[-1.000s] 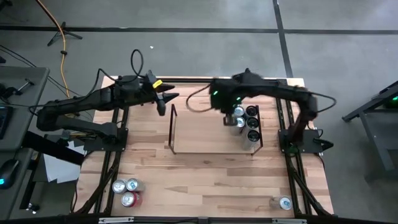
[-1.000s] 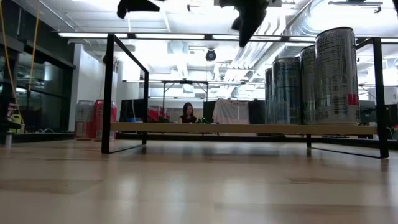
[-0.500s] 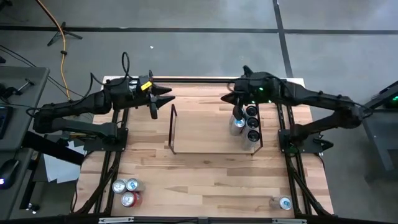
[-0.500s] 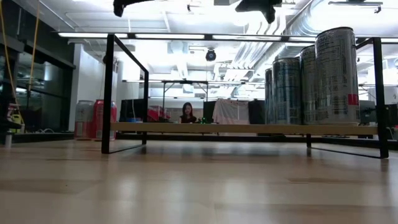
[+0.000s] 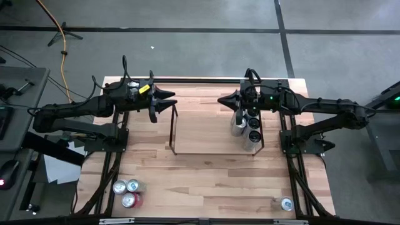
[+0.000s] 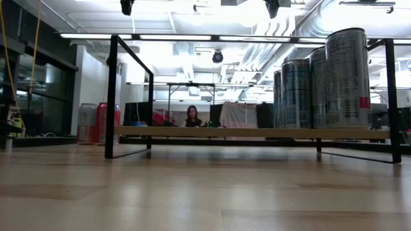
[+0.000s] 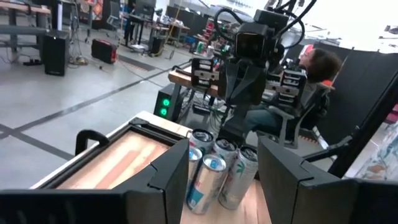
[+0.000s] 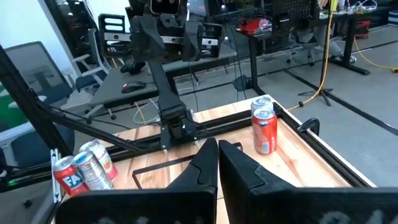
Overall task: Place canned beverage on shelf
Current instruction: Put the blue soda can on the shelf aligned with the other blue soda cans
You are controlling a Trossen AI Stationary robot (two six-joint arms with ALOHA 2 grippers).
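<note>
Overhead and table-level views, with the shelf (image 5: 215, 131) as your landmark: a low rack of thin black metal rods with upright end frames, standing on the pale wood-plank table (image 5: 206, 181). Your left gripper (image 5: 164, 104) hovers just off the shelf's left end, its arm stretched level from the left, fingers apart and holding nothing. Your right gripper (image 5: 226, 100) hangs over the shelf's right end above the cans, fingers pressed together, its arm reaching in from the right. Five tall cylindrical beverage cans (image 6: 327, 80) stand upright in a cluster at the shelf's right end, their metal sides grey and glossy. Well in front of the shelf, three cans (image 5: 127, 192) sit near the table's left front corner and one can (image 5: 285, 204) near its right front corner.
</note>
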